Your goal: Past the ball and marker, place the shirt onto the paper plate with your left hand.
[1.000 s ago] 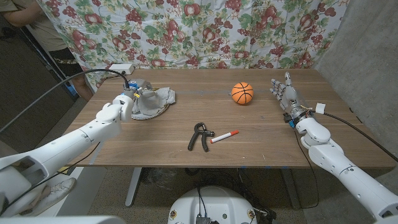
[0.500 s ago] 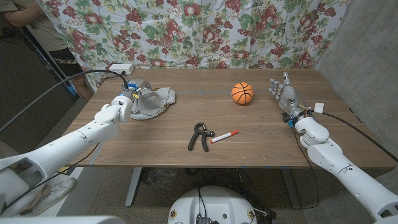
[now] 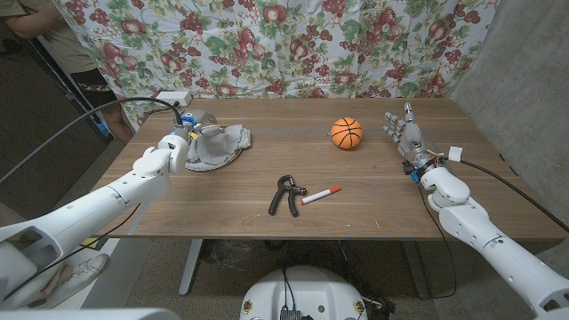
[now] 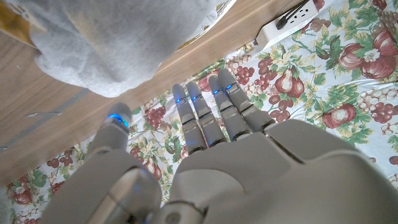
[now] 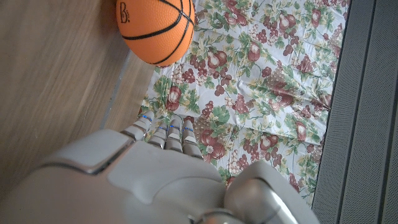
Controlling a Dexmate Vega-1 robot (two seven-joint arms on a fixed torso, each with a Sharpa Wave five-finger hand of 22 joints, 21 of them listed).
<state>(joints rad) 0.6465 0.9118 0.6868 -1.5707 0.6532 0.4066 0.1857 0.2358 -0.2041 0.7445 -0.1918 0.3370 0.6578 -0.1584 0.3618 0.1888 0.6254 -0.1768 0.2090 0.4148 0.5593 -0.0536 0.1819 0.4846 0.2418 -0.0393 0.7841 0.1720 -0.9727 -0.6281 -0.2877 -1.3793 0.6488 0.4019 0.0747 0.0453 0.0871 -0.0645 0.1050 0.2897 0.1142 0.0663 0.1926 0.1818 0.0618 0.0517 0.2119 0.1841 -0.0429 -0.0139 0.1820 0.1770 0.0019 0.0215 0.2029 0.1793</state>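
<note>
The grey shirt (image 3: 222, 142) lies bunched on the paper plate (image 3: 229, 163) at the far left of the table. My left hand (image 3: 182, 138) is at the shirt's left edge. In the left wrist view its fingers (image 4: 211, 112) are stretched out and hold nothing, with the shirt (image 4: 124, 43) just beyond them. The orange ball (image 3: 347, 133) sits a little right of centre, and also appears in the right wrist view (image 5: 155, 28). The red-and-white marker (image 3: 322, 194) lies near the table's middle. My right hand (image 3: 404, 133) stands open at the far right, apart from the ball.
A black hand-grip exerciser (image 3: 284, 194) lies just left of the marker. A white power strip (image 3: 173, 96) sits at the table's back left corner. A floral curtain hangs behind the table, and a person (image 3: 49, 36) stands at the back left.
My left hand has risen slightly. The shirt, ball, marker and right hand have not moved.
</note>
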